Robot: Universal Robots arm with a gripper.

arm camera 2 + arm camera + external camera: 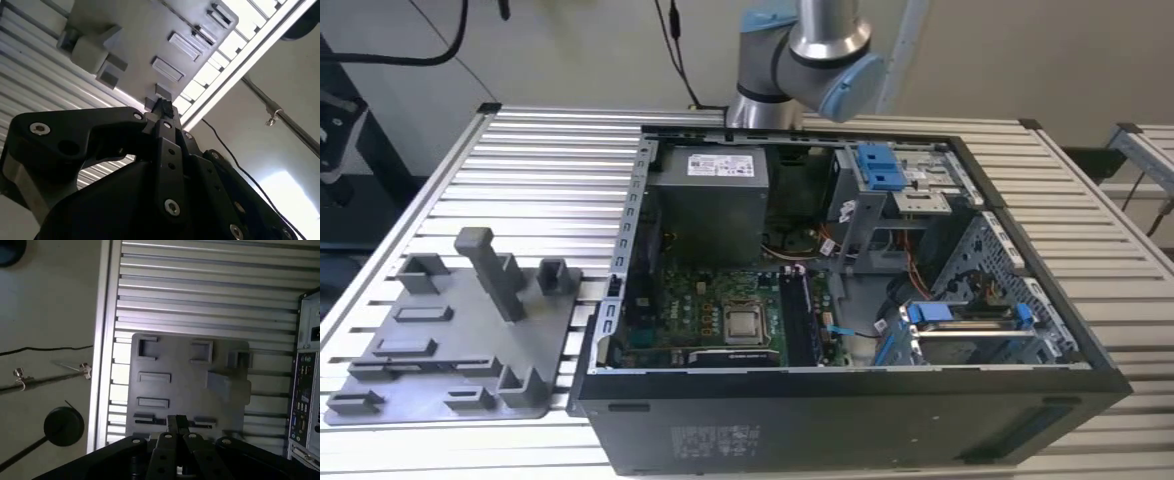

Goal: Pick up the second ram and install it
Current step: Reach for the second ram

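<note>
A ribbed aluminium desk [547,150] of long parallel slats stands before a pale wall [587,50], with black cables [675,45] hanging behind it. On it we see an open black metal computer case [854,420], which takes up the centre and the exterior view's right. Inside, a green circuit board [707,320] carries a square silver chip [744,325]. Just beside the chip, toward the exterior view's right, the memory stick [795,315] shows as a slim blackish strip, edge-on in the board. At the exterior view's left lies a matte grey plastic tray [447,330] of blocky slots with one tall post [491,275]. The silver-and-blue arm [803,50] rises at upper centre. In both wrist views the black hand [176,421] [162,106] has its fingertips pressed together, and the tray lies beyond them.
</note>
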